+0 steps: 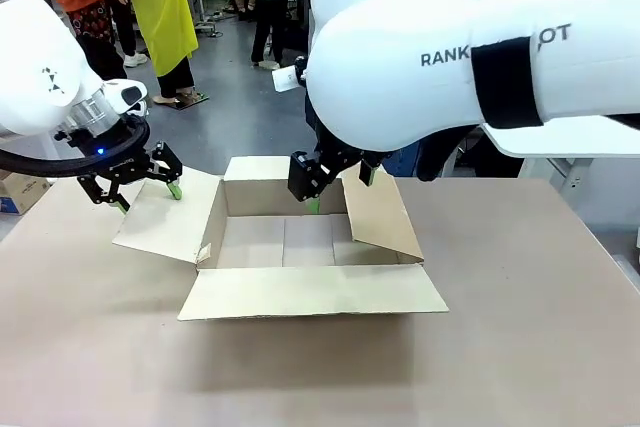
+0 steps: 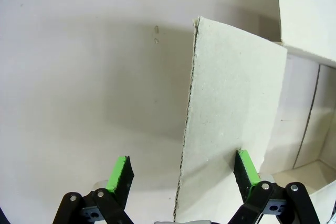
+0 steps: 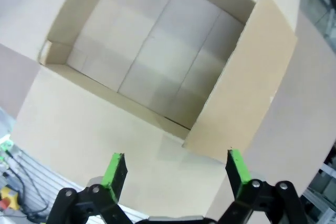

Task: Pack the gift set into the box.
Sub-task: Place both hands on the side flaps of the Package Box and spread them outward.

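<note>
The box (image 1: 310,292) stands open in the middle of the table, three flaps spread outward, the right one folded inward, and its inside bare. My left gripper (image 1: 145,187) hovers open over the outer edge of the left flap; in the left wrist view that flap (image 2: 231,103) runs between the spread fingers of the left gripper (image 2: 182,170). My right gripper (image 1: 340,190) hangs open over the far right corner of the box. In the right wrist view the right gripper (image 3: 175,167) looks down into the box (image 3: 152,45) with nothing held. The gift set is out of view.
A small brown carton (image 1: 20,192) sits beyond the table's left edge. People stand far back on the floor (image 1: 160,7). The brown tabletop (image 1: 520,327) lies bare to the right of and in front of the box.
</note>
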Tool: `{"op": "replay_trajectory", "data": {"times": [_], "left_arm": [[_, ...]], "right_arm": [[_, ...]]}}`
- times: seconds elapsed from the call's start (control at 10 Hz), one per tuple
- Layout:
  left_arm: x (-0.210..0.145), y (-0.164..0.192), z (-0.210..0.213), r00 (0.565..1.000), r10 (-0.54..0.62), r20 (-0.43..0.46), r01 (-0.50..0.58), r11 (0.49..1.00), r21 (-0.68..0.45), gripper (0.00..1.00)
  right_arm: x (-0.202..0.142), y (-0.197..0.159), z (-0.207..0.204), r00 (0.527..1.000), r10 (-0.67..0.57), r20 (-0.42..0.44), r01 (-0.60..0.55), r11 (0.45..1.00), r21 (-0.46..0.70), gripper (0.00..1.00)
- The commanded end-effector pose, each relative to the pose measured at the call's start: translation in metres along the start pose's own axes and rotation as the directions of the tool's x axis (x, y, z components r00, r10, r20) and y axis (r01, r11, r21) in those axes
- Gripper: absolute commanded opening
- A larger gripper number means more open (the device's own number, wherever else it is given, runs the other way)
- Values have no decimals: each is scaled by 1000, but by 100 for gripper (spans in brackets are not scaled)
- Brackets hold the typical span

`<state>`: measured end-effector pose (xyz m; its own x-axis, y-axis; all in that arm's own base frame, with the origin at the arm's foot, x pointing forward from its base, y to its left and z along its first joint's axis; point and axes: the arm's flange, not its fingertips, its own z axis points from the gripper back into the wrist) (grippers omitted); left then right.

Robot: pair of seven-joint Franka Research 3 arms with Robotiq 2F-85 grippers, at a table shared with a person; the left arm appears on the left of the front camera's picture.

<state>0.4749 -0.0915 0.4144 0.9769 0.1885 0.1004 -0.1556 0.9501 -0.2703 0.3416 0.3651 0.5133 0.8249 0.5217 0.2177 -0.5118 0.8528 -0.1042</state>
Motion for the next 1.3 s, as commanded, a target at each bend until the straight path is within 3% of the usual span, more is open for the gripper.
{"op": "replay_trajectory", "data": {"times": [0.0, 0.1, 0.2, 0.3, 0.4, 0.5, 0.7, 1.2], "left_arm": [[-1, 1, 3, 1000, 10, -3, -10, 1000, 14, 100], [-1, 1, 3, 1000, 10, -3, -10, 1000, 14, 100], [-1, 1, 3, 1000, 10, -3, -10, 1000, 14, 100], [-1, 1, 3, 1000, 10, -3, -10, 1000, 14, 100], [-1, 1, 3, 1000, 10, -3, -10, 1000, 14, 100], [-1, 1, 3, 1000, 10, -3, -10, 1000, 14, 100], [-1, 1, 3, 1000, 10, -3, -10, 1000, 14, 100], [-1, 1, 3, 1000, 10, -3, -10, 1000, 14, 100]], "right_arm": [[2, 2, 15, 995, -8, 102, 3, 999, 47, 100], [0, 0, 0, 1000, 0, 0, 0, 1000, 0, 100], [19, 0, -14, 993, -114, 14, 115, 993, -34, 100], [32, -7, -32, 969, -248, 17, 248, 969, 27, 100], [40, -19, -47, 905, -425, 7, 424, 905, 24, 100], [47, -28, -65, 808, -589, -22, 586, 806, -79, 100], [53, -36, -94, 776, -630, -29, 622, 772, -129, 100], [62, -47, -113, 783, -622, -23, 599, 763, -244, 100]]}}
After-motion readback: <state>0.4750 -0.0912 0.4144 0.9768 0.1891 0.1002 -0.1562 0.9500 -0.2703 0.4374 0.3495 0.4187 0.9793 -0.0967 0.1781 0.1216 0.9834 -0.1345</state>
